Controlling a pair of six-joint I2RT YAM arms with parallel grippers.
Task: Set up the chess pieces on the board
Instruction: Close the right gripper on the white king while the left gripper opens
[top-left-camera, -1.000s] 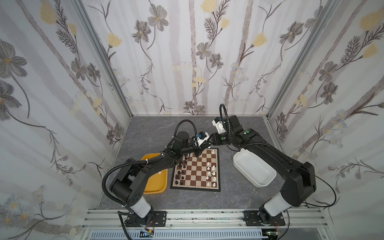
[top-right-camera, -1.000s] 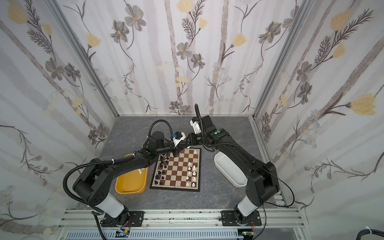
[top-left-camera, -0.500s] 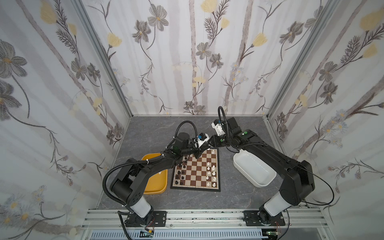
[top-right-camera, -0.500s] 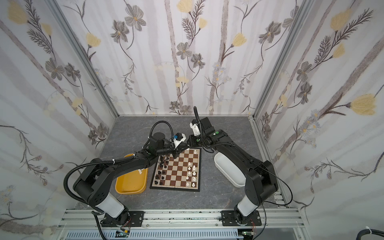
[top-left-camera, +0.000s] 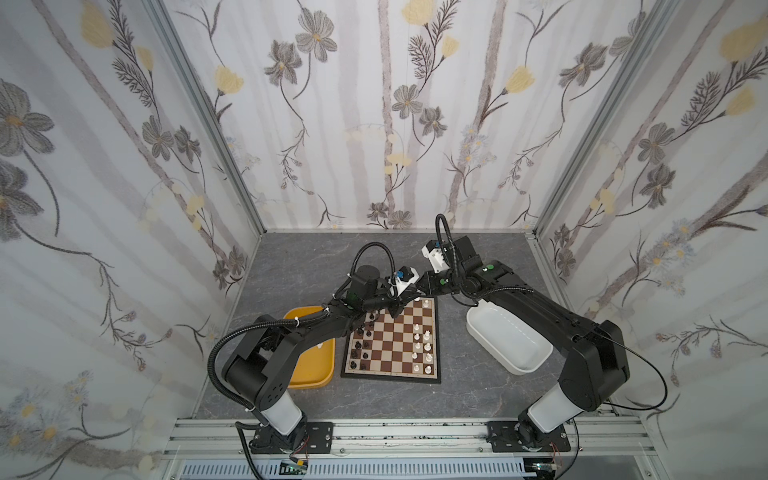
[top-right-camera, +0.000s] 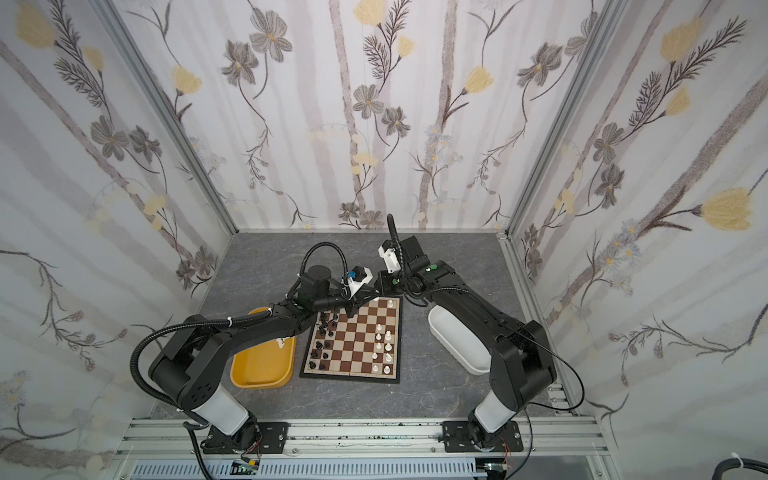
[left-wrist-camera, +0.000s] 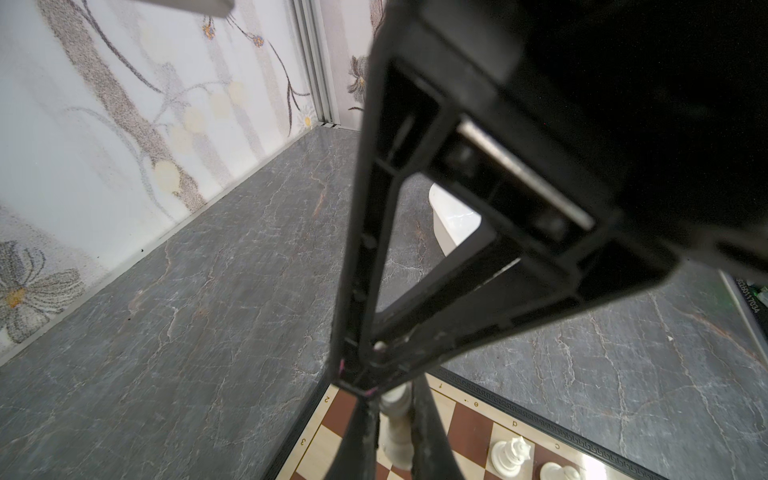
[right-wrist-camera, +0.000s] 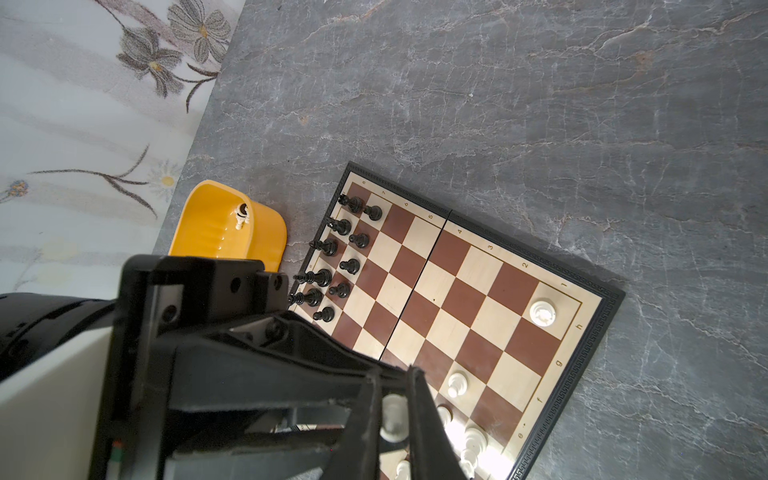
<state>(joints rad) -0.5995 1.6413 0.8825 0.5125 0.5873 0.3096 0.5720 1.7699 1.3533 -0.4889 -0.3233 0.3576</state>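
Grey marbled tabletop. Counting in both top views: one flat brown-and-cream chessboard, one yellow plastic tub, one white plastic tub, ten white chessmen on the chessboard's right side. Seeing left gripper and right gripper meeting over its far edge.

Counting in the left wrist view one small white plastic piece, finding it clamped between left fingers.

Counting in the right wrist view ten black chessmen, finding right fingers pressing that same piece's sides.

yellow tub | white tub | grey marbled tabletop | floral walls
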